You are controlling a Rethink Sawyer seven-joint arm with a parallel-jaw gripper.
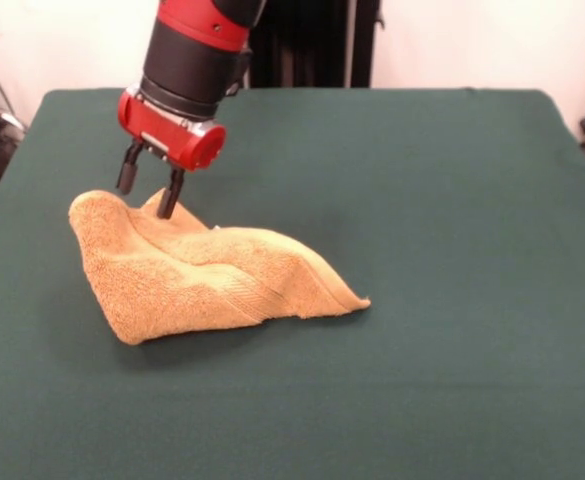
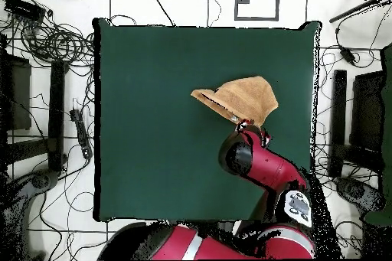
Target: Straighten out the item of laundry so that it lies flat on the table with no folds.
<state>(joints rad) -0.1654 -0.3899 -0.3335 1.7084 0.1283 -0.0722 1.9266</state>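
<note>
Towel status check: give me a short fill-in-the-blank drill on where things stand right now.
1. The towel lies ____ on the table, not flat.
2. The gripper is at the towel's ____ edge in the front view.
3. The table's cloth is dark ____.

Missing words: crumpled; far; green

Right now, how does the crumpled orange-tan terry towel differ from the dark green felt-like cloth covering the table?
The orange-tan terry towel is small and sits toward one side; the dark green table cloth spans the whole top. The towel is bunched into raised folds under the gripper; the cloth lies flat and smooth. The towel looks looped and ribbed, the cloth plain. Both are fabric.
</note>
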